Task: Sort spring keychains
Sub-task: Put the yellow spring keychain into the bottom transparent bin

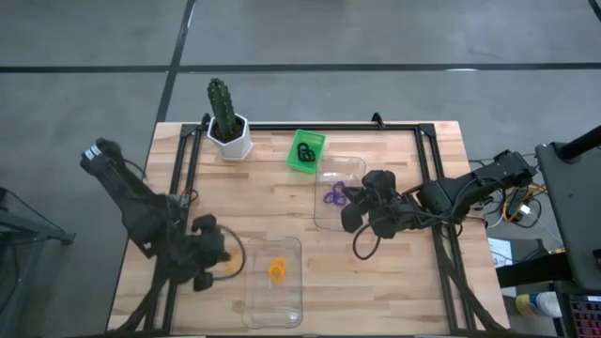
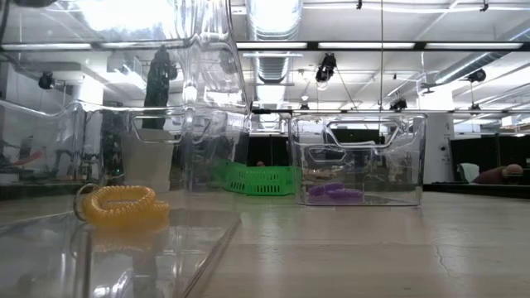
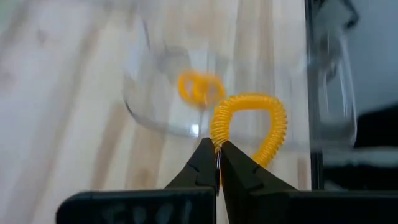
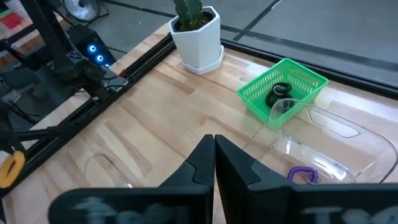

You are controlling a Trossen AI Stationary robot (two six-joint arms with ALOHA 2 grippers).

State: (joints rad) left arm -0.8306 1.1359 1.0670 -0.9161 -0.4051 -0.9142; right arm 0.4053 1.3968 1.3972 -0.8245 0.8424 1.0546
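My left gripper (image 1: pixel 223 268) is at the table's near left, beside the left wall of a clear tray (image 1: pixel 252 310), and is shut on an orange spring keychain (image 3: pixel 250 124). A second orange keychain (image 1: pixel 277 270) lies on that tray's floor (image 2: pixel 124 205). My right gripper (image 1: pixel 349 219) is shut and empty (image 4: pixel 214 149), over the near edge of a second clear tray (image 1: pixel 352 167). Purple keychains (image 1: pixel 335 194) lie in that tray (image 4: pixel 303 173). Black keychains (image 4: pixel 277 94) lie in a green bin (image 1: pixel 317 141). My left gripper pinches the orange keychain between its two fingertips, at one end of the coiled loop (image 3: pixel 217 138). The rest of the loop arches out ahead of the fingers toward the clear tray. I cannot tell whether it rests on anything.
A cactus in a white pot (image 1: pixel 228 130) stands at the far left of the table, left of the green bin. Black rails (image 1: pixel 188 169) run along the table's left, far and right sides. Bare wood lies between the two trays and at the table's near right.
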